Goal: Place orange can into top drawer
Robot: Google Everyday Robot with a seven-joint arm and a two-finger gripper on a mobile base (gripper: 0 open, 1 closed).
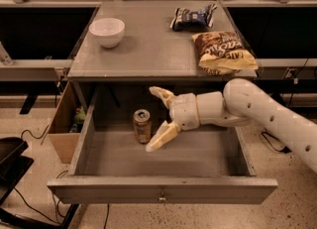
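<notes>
Standing upright on the floor of the open drawer [163, 189], the can [141, 126] sits toward the far side, a little left of the middle, with its silver top showing. The gripper [149, 119] reaches into the drawer from the right on a white arm [262, 111], and its fingers [162, 135] are spread wide, one pointing up toward the far edge under the table [148, 54] and the other angled down toward the drawer floor. The can is just at the mouth of this opening, on its left, and the fingers are not closed on it; whether the lower finger touches the can, I cannot tell. The drawer is pulled well out toward the near side, its small knob [161, 197] in the middle of the front panel. On the table, a white bowl [106, 31] is at the far left, a blue bag [192, 17] at the far right, and a chip bag [223, 52] near the right edge. A cardboard box [63, 124] stands on the ground left of the drawer.
</notes>
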